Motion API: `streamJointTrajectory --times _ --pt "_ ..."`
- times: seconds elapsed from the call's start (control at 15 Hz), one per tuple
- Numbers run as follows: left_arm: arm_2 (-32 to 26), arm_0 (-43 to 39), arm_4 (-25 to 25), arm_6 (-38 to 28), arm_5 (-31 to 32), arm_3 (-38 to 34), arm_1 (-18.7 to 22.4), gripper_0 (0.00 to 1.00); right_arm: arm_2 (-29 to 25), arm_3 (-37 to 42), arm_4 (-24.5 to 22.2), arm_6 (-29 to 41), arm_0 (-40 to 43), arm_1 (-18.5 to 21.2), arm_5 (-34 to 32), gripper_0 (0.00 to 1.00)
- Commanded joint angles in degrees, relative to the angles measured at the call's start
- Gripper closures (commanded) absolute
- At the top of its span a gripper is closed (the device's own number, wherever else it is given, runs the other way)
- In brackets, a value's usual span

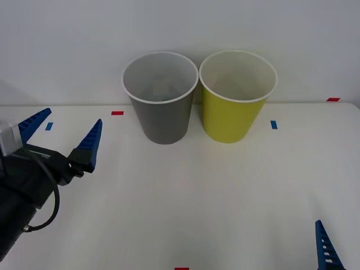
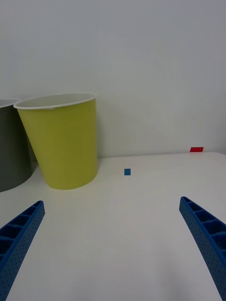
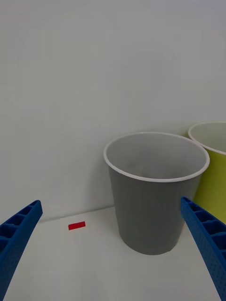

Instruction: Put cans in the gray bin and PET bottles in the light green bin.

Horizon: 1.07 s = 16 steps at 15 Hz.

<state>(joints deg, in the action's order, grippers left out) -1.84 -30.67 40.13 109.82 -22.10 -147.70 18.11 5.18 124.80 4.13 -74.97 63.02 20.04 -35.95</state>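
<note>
The gray bin [image 1: 161, 101] and light green bin [image 1: 236, 98] stand upright, mouths up, just beside each other at the table's [image 1: 185, 202] far edge. The left end effector [image 1: 62, 132] hangs left of the gray bin, fingers apart. The right end effector [image 2: 113, 244], low at the near right, is spread wide.

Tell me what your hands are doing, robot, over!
Left hand open, raised left of the gray bin. Right hand open, low, at the near right. Both hold nothing. Nothing in the way.
</note>
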Motion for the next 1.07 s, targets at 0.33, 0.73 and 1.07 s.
streamJointTrajectory --times 0.33,0.73,1.07 --pt "10.5 -15.1 -12.8 -0.3 27.6 7.3 1.9 0.00 0.0 0.0 0.0 0.0 0.0 0.0 0.0 0.00" --pt "15.9 -21.7 -16.1 -0.6 44.7 14.0 5.6 0.00 0.0 0.0 0.0 0.0 0.0 0.0 0.0 0.00" --pt "18.4 -29.4 -22.2 -2.5 56.2 18.8 3.7 0.00 0.0 0.0 0.0 0.0 0.0 0.0 0.0 0.00"
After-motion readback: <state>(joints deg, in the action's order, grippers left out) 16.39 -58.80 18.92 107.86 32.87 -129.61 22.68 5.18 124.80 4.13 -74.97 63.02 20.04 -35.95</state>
